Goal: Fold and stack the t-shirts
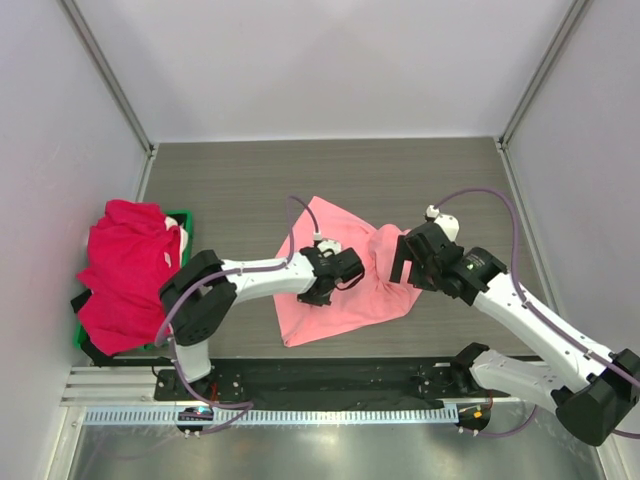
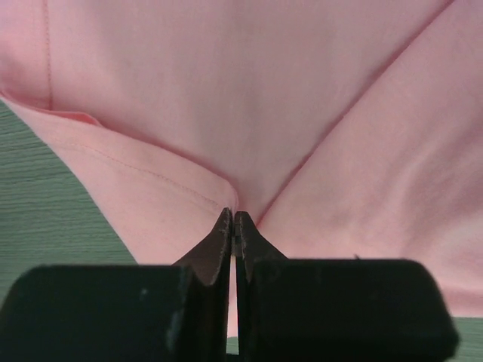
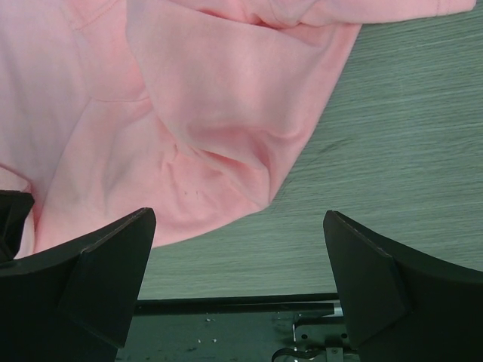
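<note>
The salmon-pink t-shirt (image 1: 345,290) lies crumpled on the grey table in the middle. My left gripper (image 1: 322,292) rests on its centre, and in the left wrist view the gripper (image 2: 234,215) is shut on a pinch of the pink cloth (image 2: 249,90), whose folds run up to the fingertips. My right gripper (image 1: 405,262) hovers open over the shirt's bunched right edge. In the right wrist view the gripper (image 3: 238,226) is wide open and empty, with the pink cloth (image 3: 189,98) ahead of it to the left. A pile of crimson t-shirts (image 1: 125,270) lies at the far left.
The crimson pile covers a green tray (image 1: 183,222) by the left wall, with black cloth (image 1: 80,300) showing under it. White walls enclose the table on three sides. The black mounting rail (image 3: 226,324) runs along the near edge.
</note>
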Motion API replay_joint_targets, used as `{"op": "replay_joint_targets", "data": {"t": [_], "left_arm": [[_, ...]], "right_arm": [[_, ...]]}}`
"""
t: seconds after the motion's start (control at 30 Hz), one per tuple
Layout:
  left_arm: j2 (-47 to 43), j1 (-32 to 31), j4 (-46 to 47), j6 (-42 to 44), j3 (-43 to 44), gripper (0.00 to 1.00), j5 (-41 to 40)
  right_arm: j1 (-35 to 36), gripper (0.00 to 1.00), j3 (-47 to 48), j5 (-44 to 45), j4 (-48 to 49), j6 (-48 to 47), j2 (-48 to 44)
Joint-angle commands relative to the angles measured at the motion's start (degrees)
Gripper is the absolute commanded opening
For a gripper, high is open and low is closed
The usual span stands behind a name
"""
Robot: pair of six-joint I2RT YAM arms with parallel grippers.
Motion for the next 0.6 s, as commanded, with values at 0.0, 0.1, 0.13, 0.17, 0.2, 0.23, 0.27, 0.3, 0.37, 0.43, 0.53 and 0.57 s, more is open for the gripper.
{"op": "replay_joint_targets", "data": {"t": [0.0, 0.1, 0.13, 0.17, 0.2, 0.23, 0.27, 0.3, 0.37, 0.43, 0.53, 0.57], "left_arm": [[-4.8, -0.1, -0.8, -1.5, -0.5, 0.0, -3.0], [-7.9, 0.1, -1.2, -2.1, -1.7, 0.0, -3.2], [-10.3, 0.2, -3.4, -3.2, -2.0, 0.0, -4.9], [-11.6, 0.2, -5.0, -4.1, -2.3, 0.0, -5.9], [-13.7, 0.7, -7.5, -5.0, -2.8, 0.0, -7.0], [-17.7, 1.0, -8.6, -6.5, -4.6, 0.0, -8.6], [-20.4, 1.5, -9.5, -7.2, -5.7, 0.0, -8.8], [-22.9, 2.9, -10.0, -7.7, -6.9, 0.0, -8.8], [-30.7, 4.5, -10.3, -8.5, -11.5, 0.0, -7.4], [-35.7, 7.3, -10.3, -8.6, -14.3, 0.0, -6.3], [-43.4, 10.3, -9.7, -8.0, -18.9, 0.0, -4.7], [-44.6, 11.0, -9.4, -7.2, -19.9, 0.0, -4.0]], "right_arm": [[-0.2, 1.0, 0.7, -0.1, 0.8, -0.5, 0.6], [-0.2, 0.99, 0.9, -0.9, 1.2, -0.5, 1.6], [-0.2, 0.98, 1.0, -1.4, 1.4, -0.4, 2.5], [-0.2, 0.98, 1.2, -2.2, 1.9, -0.7, 3.0], [-0.2, 0.96, 1.7, -3.4, 3.0, -1.4, 3.6], [-0.1, 0.95, 2.1, -5.7, 3.6, -1.7, 5.1], [-0.1, 0.95, 2.7, -6.9, 4.3, -1.8, 6.2], [-0.1, 0.92, 3.4, -7.8, 5.4, -1.9, 7.3], [0.5, 0.91, 6.2, -9.1, 6.5, -2.3, 11.6], [1.9, 0.9, 10.5, -9.1, 7.6, -2.6, 15.5], [3.9, 0.88, 18.2, -8.0, 7.7, -3.7, 24.9], [4.3, 0.88, 20.2, -7.3, 7.7, -4.1, 27.1]]}}
